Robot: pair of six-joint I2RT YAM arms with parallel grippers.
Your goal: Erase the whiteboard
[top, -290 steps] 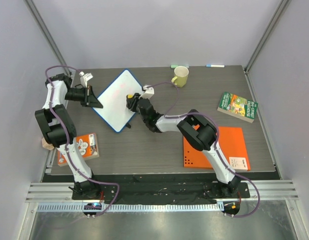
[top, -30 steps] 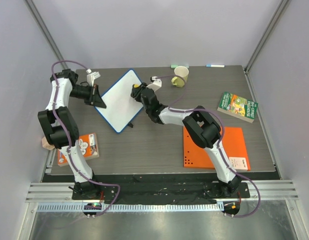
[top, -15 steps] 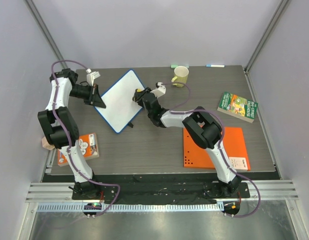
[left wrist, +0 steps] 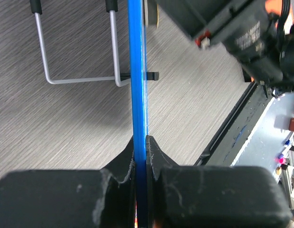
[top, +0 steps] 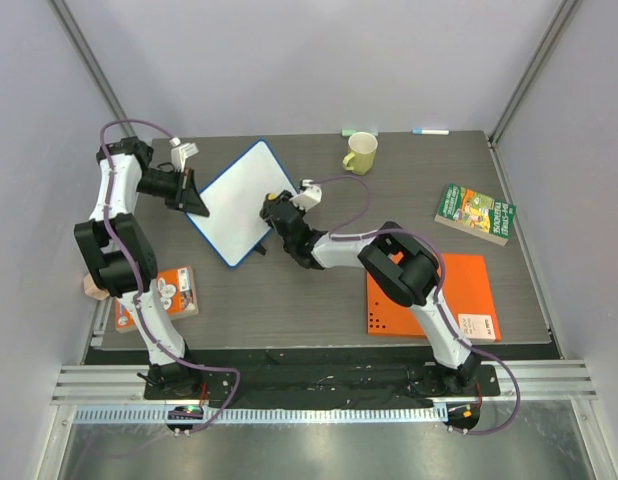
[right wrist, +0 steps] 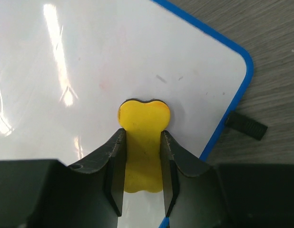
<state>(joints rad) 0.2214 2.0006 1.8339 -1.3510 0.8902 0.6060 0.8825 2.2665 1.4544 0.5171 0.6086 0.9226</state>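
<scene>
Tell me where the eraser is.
In the right wrist view the yellow eraser is clamped in the right gripper, lying against the whiteboard close to its blue rim on the right.

On my table (top: 289, 290), a yellow mug (top: 360, 152) is standing near the far edge, a green book (top: 475, 212) is lying far right, an orange sheet (top: 471, 285) is lying nearer me, and a small book (top: 171, 293) is resting at the left.

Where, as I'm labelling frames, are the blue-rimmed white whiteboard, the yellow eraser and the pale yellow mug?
blue-rimmed white whiteboard (top: 234, 200), top view, bare white face.
yellow eraser (right wrist: 144, 116), right wrist view, exposed front end.
pale yellow mug (top: 357, 159), top view, side wall.
</scene>
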